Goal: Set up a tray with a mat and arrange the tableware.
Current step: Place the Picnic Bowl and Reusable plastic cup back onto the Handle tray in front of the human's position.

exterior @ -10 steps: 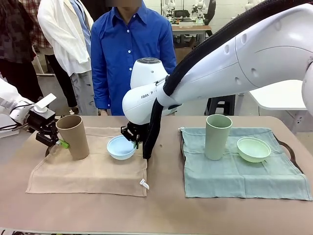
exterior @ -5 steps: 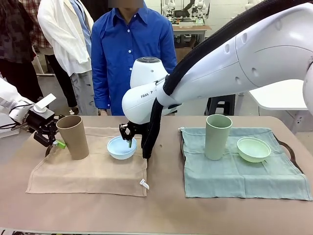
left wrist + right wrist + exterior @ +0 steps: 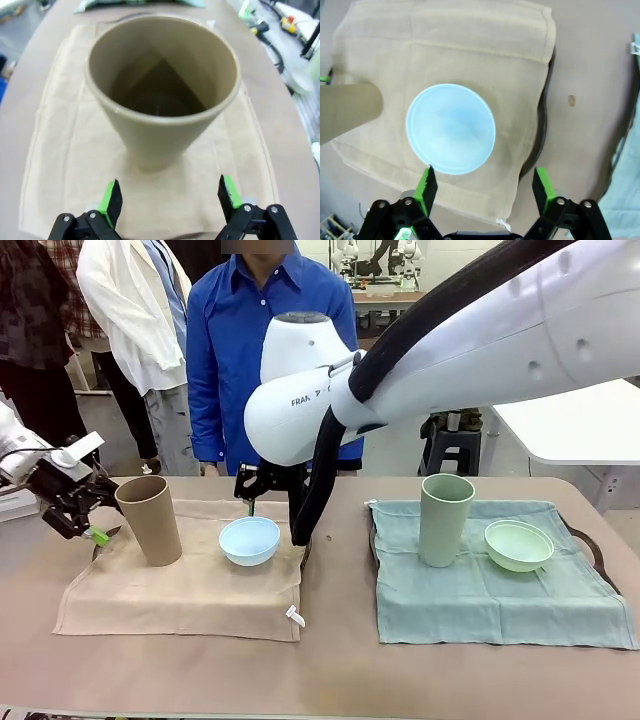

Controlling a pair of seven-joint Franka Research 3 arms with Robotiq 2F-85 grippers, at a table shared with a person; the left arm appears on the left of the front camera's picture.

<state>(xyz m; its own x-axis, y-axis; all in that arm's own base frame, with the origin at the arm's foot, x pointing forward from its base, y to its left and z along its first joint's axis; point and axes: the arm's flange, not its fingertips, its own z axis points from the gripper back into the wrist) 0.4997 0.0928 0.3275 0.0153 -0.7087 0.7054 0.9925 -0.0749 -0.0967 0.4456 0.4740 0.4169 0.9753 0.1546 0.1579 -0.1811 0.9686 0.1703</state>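
From the front, you have the tan cup [image 3: 149, 519] and light blue bowl [image 3: 249, 540] standing on the beige mat [image 3: 180, 590], the pale green cup [image 3: 445, 519] and pale green bowl [image 3: 518, 545] on the green mat [image 3: 495, 590]. Your left gripper [image 3: 82, 523] sits released just beside the tan cup; your right gripper [image 3: 248, 492] hangs above the blue bowl. Left wrist: jaws spread, tan cup [image 3: 162, 90] ahead, probably light and stiff; grip its wall low. Right wrist: jaws apart over the bowl [image 3: 451, 128], likely smooth; pinch its rim.
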